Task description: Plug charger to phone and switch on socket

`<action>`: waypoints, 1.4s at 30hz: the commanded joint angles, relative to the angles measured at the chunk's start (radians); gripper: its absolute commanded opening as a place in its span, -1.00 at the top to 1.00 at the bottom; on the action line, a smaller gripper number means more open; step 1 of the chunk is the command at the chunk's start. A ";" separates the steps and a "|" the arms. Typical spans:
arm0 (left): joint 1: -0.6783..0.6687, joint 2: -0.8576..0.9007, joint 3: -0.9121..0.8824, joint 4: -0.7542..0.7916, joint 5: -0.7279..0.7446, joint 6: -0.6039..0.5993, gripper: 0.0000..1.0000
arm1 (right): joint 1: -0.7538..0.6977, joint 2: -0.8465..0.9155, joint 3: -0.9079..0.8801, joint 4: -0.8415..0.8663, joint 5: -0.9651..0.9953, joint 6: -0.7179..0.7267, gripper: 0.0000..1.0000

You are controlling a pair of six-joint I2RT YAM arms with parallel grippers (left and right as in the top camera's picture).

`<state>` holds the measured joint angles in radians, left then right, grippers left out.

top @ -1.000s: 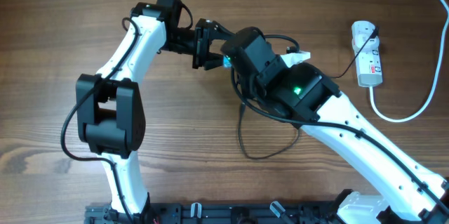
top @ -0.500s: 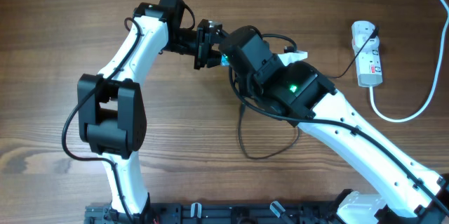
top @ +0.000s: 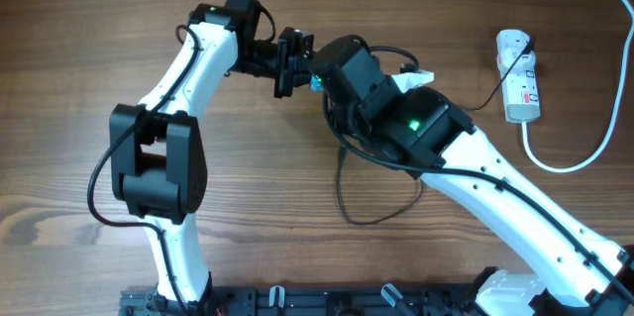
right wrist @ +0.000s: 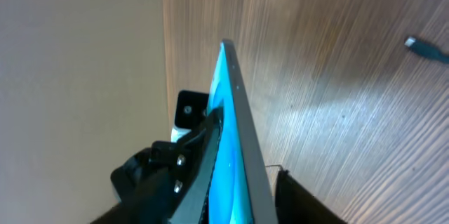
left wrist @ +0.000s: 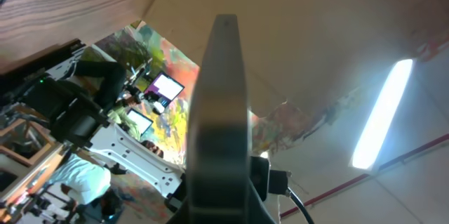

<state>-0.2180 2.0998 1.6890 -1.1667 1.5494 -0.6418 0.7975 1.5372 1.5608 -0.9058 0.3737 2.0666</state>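
The thin flat phone [top: 316, 83] with the bright blue-green glass screen is up off the brown wooden table [top: 79, 19]. It stands on its edge, well apart from the little long white plastic power strip [top: 518, 76] with red and black marks. The left gripper [top: 294, 61] has its black fingers pressed together on the phone. The right gripper [top: 319, 70] is at the phone too, on the side nearer the power strip. Its fingers are apart, and a slice of wood shows between one finger [right wrist: 302, 196] and the phone.

From above, only a tiny blue speck of the phone peeks out between the two arms. The right wrist view shows its shiny screen and smooth grey rim. The left wrist view shows only its dark narrow edge.

The long thin black cable [top: 337, 187] runs from the power strip and makes a loop on the table. Its small tip [right wrist: 425, 49] lies flat on the wood, and only the right wrist view shows it.
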 commanded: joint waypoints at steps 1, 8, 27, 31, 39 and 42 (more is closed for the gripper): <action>-0.002 -0.035 0.021 0.000 0.024 0.005 0.92 | 0.000 0.008 0.021 -0.035 0.068 -0.001 -0.30; 0.051 -0.035 0.021 0.034 -0.189 0.005 0.92 | -0.002 -0.036 0.021 -0.052 0.082 -0.326 -0.94; 0.137 -0.035 0.020 0.037 -1.034 0.005 0.92 | -0.051 0.018 -0.164 -0.148 -0.322 -1.200 -0.96; 0.135 -0.035 0.020 0.037 -1.053 0.005 0.92 | -0.051 0.063 -0.205 -0.146 -0.344 -1.198 -0.50; 0.137 -0.035 0.019 0.037 -1.169 0.004 0.92 | -0.052 0.231 -0.211 -0.110 -0.346 -1.192 -0.44; 0.138 -0.035 0.019 0.037 -1.181 0.004 0.92 | -0.064 0.280 -0.211 -0.072 -0.364 -1.205 -0.47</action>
<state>-0.0792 2.0998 1.6890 -1.1309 0.4133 -0.6418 0.7467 1.7741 1.3548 -0.9977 0.0334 0.8799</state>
